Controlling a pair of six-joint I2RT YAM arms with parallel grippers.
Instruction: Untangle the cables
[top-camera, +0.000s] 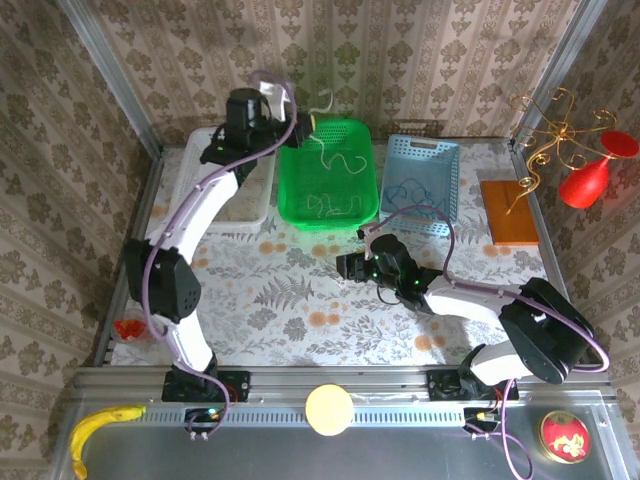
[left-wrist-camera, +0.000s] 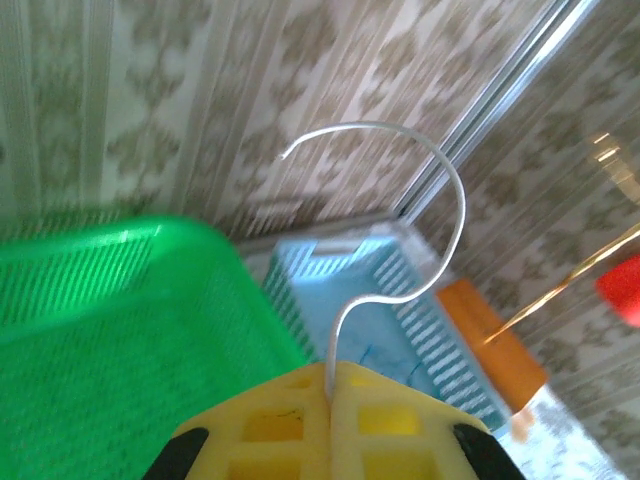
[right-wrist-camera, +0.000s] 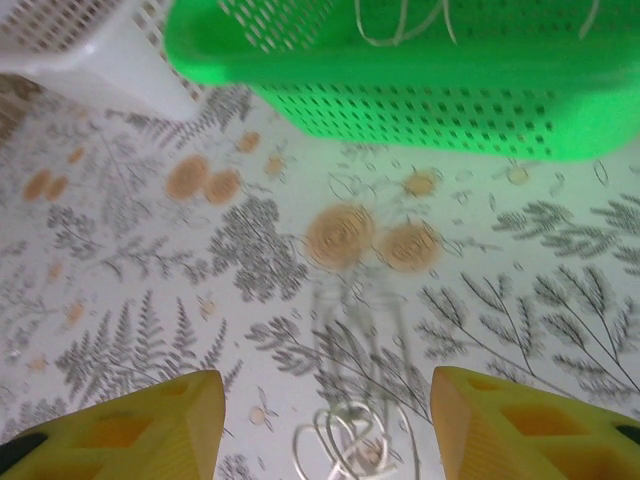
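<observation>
My left gripper (top-camera: 300, 126) hovers at the back-left corner of the green basket (top-camera: 368, 205). Its yellow fingers (left-wrist-camera: 270, 425) are shut on a pale cream cable (left-wrist-camera: 446, 180) that curls upward from between them. More pale cables (top-camera: 333, 165) lie loose inside the green basket. A blue cable (top-camera: 415, 196) rests in the light blue basket (top-camera: 452, 160). My right gripper (top-camera: 350, 268) is low over the middle of the table, open. A small knot of pale cable (right-wrist-camera: 350, 445) lies on the tablecloth between its yellow fingers (right-wrist-camera: 160, 425), touching neither.
A white basket (top-camera: 250, 212) stands left of the green one. An orange board (top-camera: 512, 212), a gold wire stand (top-camera: 560, 130) and red goblets (top-camera: 590, 180) are at the far right. A banana (top-camera: 100, 425), a yellow ball (top-camera: 328, 410) and a red tin (top-camera: 565, 436) lie on the near rail.
</observation>
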